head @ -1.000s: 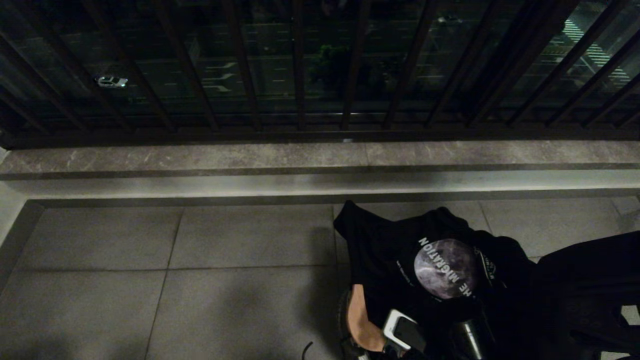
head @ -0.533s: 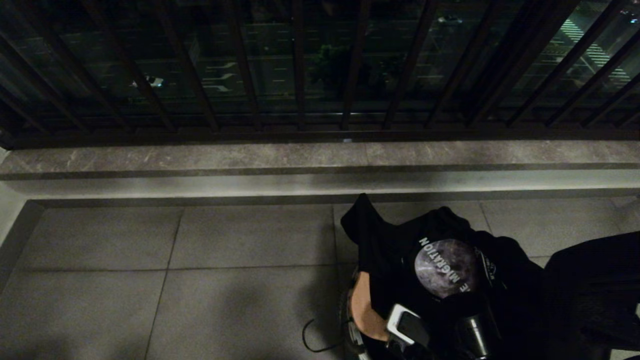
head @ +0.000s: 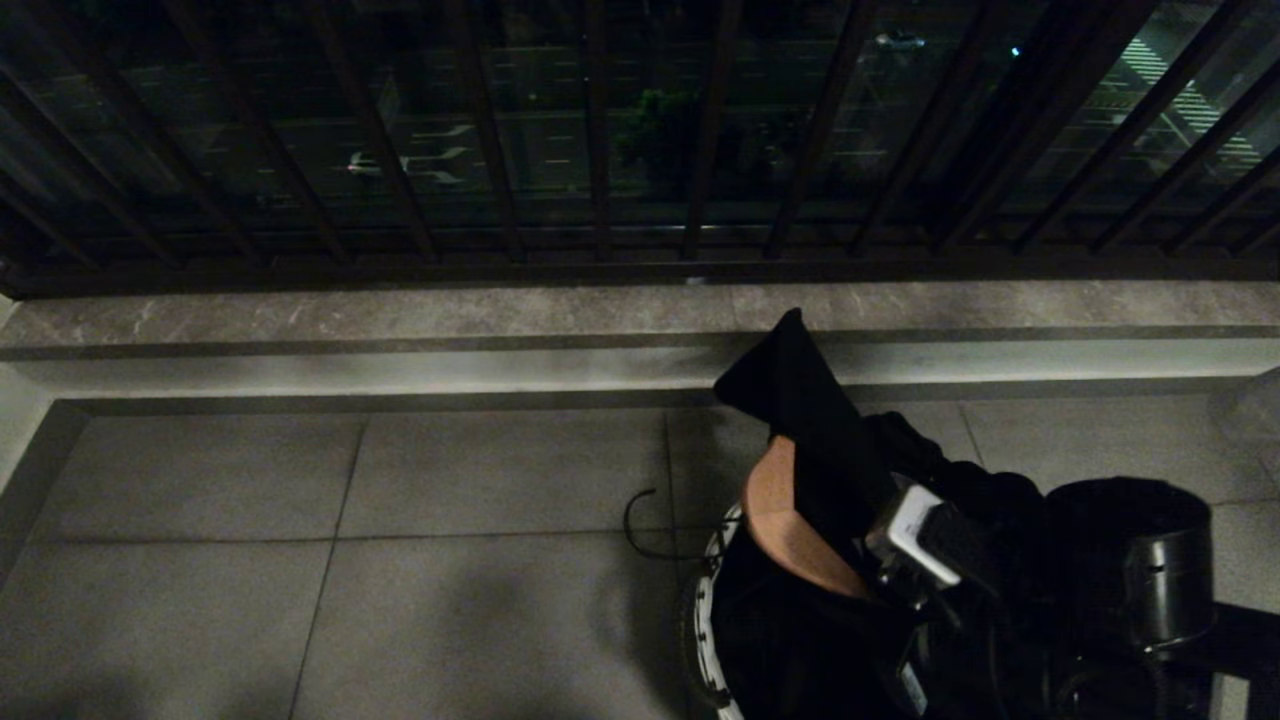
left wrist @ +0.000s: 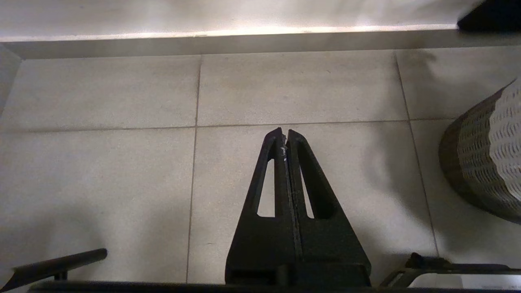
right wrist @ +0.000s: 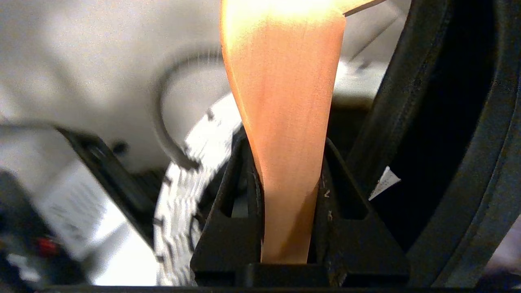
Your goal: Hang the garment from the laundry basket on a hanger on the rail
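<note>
**Hanger clamped, shirt draped over it above the basket**

Grey floor tiles [head: 350, 480] run up to a stone kerb under a dark balustrade [head: 600, 150], with night streets beyond; the rail is in no view. Low on the right side of the head view, the right gripper [right wrist: 285, 171] is closed on a wooden hanger [head: 785, 520], its fingers [right wrist: 244, 195] pinching the flat, tapering arm of the wood. A black shirt [head: 800, 400] hangs over that hanger, one corner peaking up toward the kerb, the rest trailing down into the basket [head: 705, 620], whose pale speckled rim shows just beside the hanger and its thin hook. The left gripper [left wrist: 287, 136] is shut on nothing, hanging over bare tile with the basket's woven wall near it.

The shirt looks light, limp and likely to slide off smooth wood if the hanger tilts. The hanger is stiff, so it is the sound place to hold; a grip nearer its middle would probably keep it level. The trailing cloth may snag on the basket rim.
</note>
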You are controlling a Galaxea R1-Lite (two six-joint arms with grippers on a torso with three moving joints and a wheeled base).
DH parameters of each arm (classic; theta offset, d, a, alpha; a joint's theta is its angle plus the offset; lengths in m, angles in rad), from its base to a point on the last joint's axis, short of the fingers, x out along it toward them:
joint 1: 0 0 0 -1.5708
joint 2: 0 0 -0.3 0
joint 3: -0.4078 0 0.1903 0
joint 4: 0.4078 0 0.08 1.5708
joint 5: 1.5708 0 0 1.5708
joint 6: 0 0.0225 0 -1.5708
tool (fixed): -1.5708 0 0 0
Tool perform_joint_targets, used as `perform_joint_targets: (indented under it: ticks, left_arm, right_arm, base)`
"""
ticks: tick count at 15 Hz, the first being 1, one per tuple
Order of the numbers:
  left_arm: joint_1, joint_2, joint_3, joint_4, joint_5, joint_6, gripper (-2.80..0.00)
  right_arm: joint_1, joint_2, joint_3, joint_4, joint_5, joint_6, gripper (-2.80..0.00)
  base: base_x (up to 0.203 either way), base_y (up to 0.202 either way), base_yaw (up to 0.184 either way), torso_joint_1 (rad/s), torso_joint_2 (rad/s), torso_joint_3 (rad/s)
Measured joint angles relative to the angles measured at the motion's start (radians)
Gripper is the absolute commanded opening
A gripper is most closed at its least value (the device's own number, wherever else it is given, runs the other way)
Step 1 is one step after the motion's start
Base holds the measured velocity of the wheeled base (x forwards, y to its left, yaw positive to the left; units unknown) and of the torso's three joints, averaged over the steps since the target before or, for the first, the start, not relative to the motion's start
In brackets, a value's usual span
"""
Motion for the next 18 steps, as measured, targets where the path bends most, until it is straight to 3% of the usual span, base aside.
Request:
perform_joint_targets:
  ticks: [2, 9, 13, 18]
  left_arm:
    - [0.0, 0.0, 0.0, 0.0, 0.0, -0.001, -2.8]
    - [0.0, 0.0, 0.0, 0.0, 0.0, -0.001, -2.8]
    - [0.0, 0.0, 0.0, 0.0, 0.0, -0.002, -2.8]
    - [0.0, 0.0, 0.0, 0.0, 0.0, -0.003, -2.8]
  right_arm:
    - [-0.009, -0.116, -0.091, 0.199, 0.003, 0.087, -2.8]
    - [-0.015, -0.444, -0.362, 0.621, 0.044, 0.368, -2.8]
    - [-0.015, -0.596, -0.517, 0.79, 0.049, 0.444, -2.8]
    - [-0.017, -0.783, -0.6, 1.002, 0.046, 0.46, -2.8]
  base:
    - [0.0, 0.0, 0.0, 0.0, 0.0, 0.0]
    - [0.0, 0.0, 0.0, 0.0, 0.0, 0.0]
    - [0.0, 0.0, 0.0, 0.0, 0.0, 0.0]
    - [0.0, 0.0, 0.0, 0.0, 0.0, 0.0]
